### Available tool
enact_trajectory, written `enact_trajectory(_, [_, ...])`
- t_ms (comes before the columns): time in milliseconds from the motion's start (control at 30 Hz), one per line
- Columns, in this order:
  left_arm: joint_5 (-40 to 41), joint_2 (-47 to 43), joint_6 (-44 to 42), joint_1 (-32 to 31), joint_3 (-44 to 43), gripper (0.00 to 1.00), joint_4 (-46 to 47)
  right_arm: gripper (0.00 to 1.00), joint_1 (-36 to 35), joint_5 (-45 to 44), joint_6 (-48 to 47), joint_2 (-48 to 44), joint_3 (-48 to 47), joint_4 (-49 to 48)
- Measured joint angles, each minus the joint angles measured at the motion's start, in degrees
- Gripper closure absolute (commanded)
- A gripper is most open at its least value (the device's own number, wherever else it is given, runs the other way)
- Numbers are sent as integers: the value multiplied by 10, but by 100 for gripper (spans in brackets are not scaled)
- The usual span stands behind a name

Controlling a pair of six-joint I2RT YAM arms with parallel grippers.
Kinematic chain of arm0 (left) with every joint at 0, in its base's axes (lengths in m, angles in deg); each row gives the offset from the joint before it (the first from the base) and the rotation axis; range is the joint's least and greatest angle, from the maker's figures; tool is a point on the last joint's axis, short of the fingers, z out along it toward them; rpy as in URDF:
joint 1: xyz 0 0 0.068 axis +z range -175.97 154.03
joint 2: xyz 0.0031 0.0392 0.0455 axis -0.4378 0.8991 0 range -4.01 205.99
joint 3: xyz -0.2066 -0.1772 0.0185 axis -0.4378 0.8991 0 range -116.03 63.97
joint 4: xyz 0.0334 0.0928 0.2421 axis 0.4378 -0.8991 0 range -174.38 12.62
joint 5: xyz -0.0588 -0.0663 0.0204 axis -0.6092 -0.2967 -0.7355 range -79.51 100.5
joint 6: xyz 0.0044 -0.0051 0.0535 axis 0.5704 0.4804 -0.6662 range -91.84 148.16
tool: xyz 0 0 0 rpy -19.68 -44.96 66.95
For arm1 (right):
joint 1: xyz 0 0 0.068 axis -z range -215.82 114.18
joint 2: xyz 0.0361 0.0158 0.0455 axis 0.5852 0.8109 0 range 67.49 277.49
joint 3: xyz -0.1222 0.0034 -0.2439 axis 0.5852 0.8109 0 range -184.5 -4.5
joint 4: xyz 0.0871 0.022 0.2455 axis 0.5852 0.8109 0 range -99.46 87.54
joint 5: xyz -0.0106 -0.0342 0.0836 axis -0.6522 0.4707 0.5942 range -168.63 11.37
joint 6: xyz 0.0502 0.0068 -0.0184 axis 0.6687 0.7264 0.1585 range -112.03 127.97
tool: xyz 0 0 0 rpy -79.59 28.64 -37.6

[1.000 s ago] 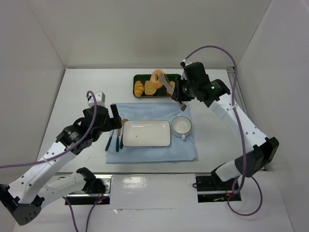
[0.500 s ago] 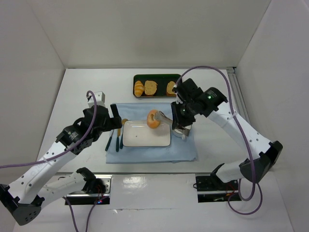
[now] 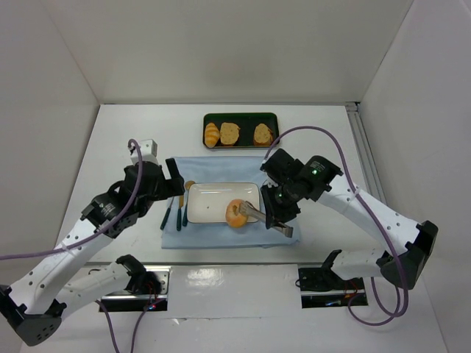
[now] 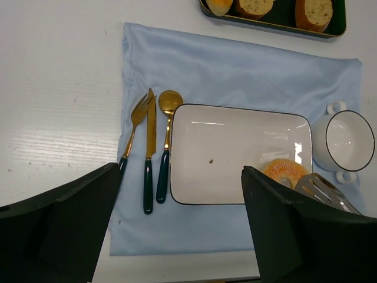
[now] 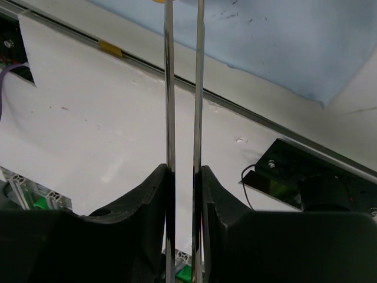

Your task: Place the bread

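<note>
The white table (image 3: 110, 147) carries everything, and both arms reach out over it. A blue cloth (image 3: 221, 168) is spread beneath the two grippers. On the cloth lies a white rectangular plate (image 3: 213, 197), to the left of the right gripper (image 5: 183, 175) and to the right of the left gripper (image 4: 181, 170).

Well beyond both grippers, at the far side of the table, a dark green tray (image 3: 246, 115) holds a ridged yellow roll (image 3: 212, 134) and two brown bread slices (image 3: 230, 133). A white two-handled cup (image 4: 351, 140) stands on the cloth just beside the plate's right edge, close under the right arm.

The right gripper is clenched on the handle end of a pair of metal tongs (image 3: 265, 218). In its wrist view the two thin tong arms run straight out between the fingers, pressed close together.

The bread (image 3: 232, 217), a golden-orange ring, sits at the far end of the tongs, pinched between their flat tips. It is to the left of the right gripper, over the plate's near right corner. Whether it rests on the plate or hangs just above it cannot be told.

The left gripper hangs with its jaws spread wide, grasping nothing. A gold fork (image 4: 134, 127), knife (image 4: 149, 153) and spoon (image 4: 168, 118) with dark green handles lie side by side near its left finger, just left of the plate.
</note>
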State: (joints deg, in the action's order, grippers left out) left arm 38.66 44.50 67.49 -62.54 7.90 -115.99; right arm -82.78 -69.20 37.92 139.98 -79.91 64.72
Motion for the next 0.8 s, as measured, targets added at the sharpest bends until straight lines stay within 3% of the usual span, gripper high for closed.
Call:
enact_trajectory(100, [0, -7, 0, 0, 0, 3, 0, 86, -20, -15, 16, 0, 0, -2])
enact_trajectory(367, [0, -23, 2, 0, 0, 3, -2, 60, -46, -40, 40, 0, 0, -5])
enact_trajectory(600, [0, -25, 2, 0, 0, 3, -4, 47, -47, -50, 50, 0, 5, -8])
enact_trajectory(800, [-3, -27, 2, 0, 2, 3, -4, 47, -47, -61, 54, 0, 15, -12])
